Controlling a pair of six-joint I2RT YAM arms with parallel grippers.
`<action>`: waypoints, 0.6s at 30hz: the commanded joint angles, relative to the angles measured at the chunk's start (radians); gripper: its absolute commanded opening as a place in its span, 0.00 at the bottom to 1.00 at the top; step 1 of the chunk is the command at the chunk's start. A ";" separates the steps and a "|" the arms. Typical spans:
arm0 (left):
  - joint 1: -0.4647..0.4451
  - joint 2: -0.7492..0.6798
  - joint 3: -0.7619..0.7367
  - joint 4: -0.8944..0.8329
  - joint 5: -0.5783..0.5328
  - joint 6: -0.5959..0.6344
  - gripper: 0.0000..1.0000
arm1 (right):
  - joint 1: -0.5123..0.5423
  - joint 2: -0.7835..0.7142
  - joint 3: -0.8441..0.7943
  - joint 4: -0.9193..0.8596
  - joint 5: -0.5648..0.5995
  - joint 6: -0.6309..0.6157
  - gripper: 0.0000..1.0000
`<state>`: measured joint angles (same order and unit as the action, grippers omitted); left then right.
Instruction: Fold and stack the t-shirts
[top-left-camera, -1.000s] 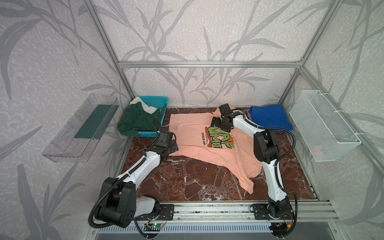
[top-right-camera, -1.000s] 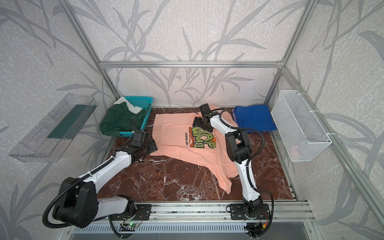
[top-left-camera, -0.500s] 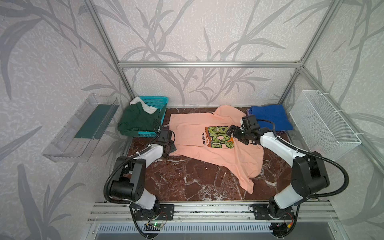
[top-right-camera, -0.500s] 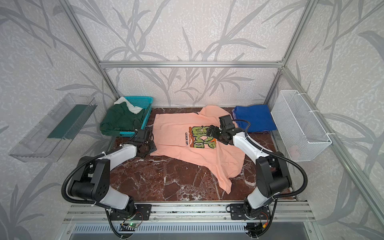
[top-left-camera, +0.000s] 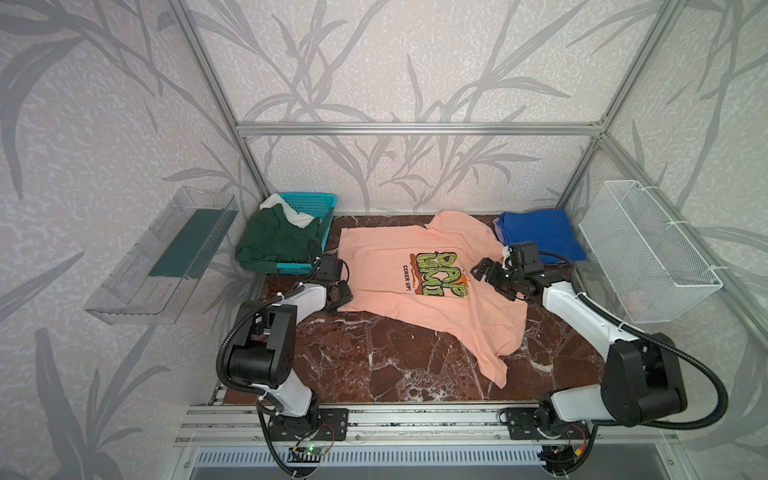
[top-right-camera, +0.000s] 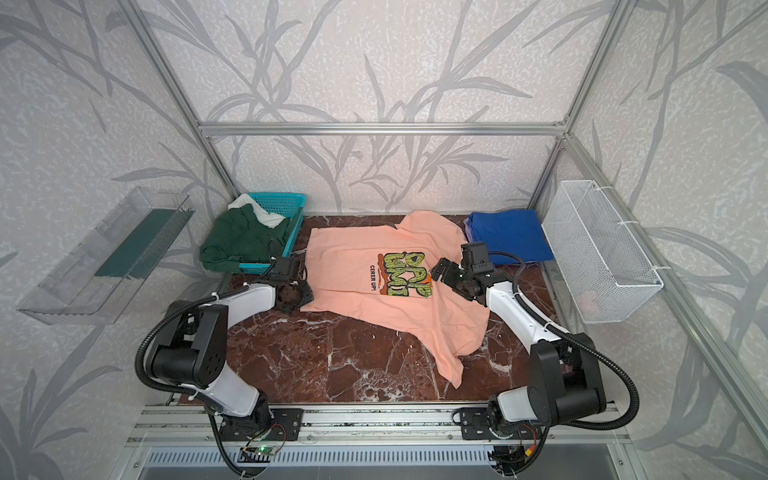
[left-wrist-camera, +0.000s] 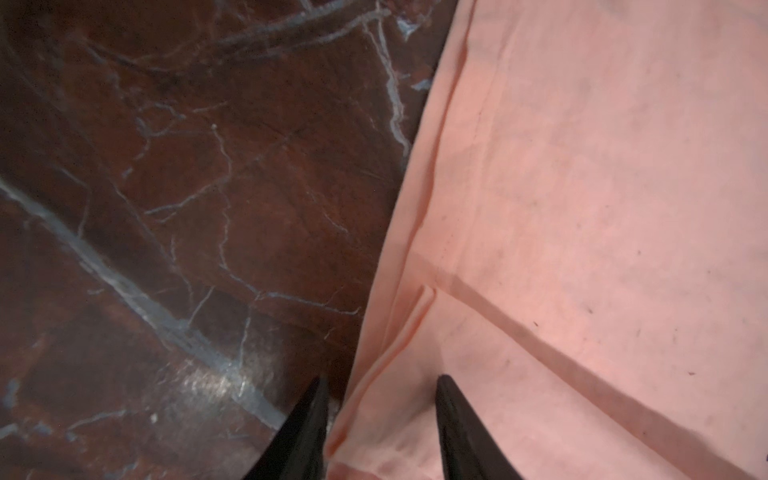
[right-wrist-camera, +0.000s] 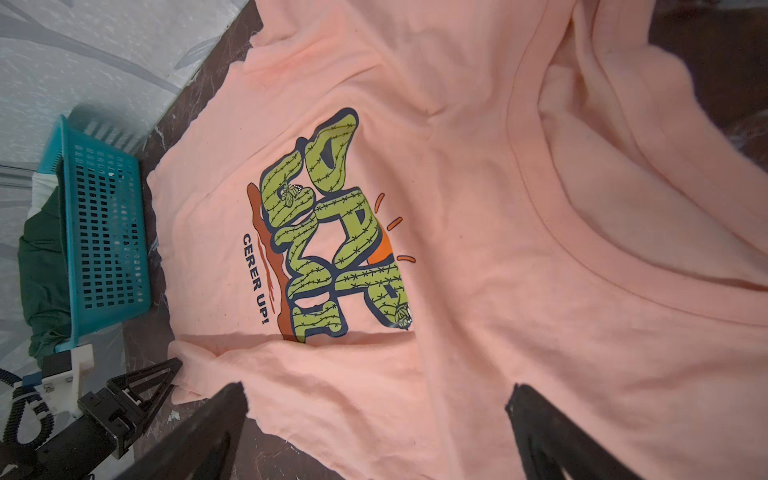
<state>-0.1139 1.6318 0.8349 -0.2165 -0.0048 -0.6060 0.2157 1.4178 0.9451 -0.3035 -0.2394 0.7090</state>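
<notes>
Teal lattice basket (top-left-camera: 312, 203), back left corner: white t-shirt (top-left-camera: 300, 219) inside, dark green t-shirt (top-left-camera: 272, 245) on top of it, spilling over the left rim toward the left wall.

Clear plastic bin (top-left-camera: 124, 291) on left wall: holds a flat dark green sheet (top-left-camera: 187, 243).

White wire basket (top-left-camera: 648, 253) on right wall: something faint and pinkish low inside, too blurred to name.

Peach-pink t-shirt (top-left-camera: 374, 257) lies spread print-up across mid-table, "CERER UP!" readable, one sleeve trailing toward the front rail. Royal blue t-shirt (top-left-camera: 540, 232) lies folded at back right, just beside the peach collar.

Left gripper (left-wrist-camera: 380, 399) is low at the peach shirt's left hem. Jaws are part-spread and straddle the hem, one fingertip over marble, one over cloth, with a gap visible and no pinch seen.

Right gripper (right-wrist-camera: 378, 395) hangs over the shirt between print and collar, jaws spread wide, nothing between them.
</notes>
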 joint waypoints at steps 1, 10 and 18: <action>0.008 0.008 0.012 0.008 -0.005 -0.003 0.39 | -0.004 0.005 0.007 -0.001 -0.031 -0.006 0.99; 0.014 0.031 0.041 -0.007 -0.001 0.000 0.27 | -0.006 0.038 0.028 -0.005 -0.063 -0.007 0.99; 0.014 0.001 0.046 -0.029 -0.016 0.011 0.14 | -0.006 0.046 0.038 -0.016 -0.066 -0.014 0.99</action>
<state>-0.1059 1.6550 0.8520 -0.2173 -0.0036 -0.6006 0.2150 1.4513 0.9527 -0.3042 -0.2955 0.7071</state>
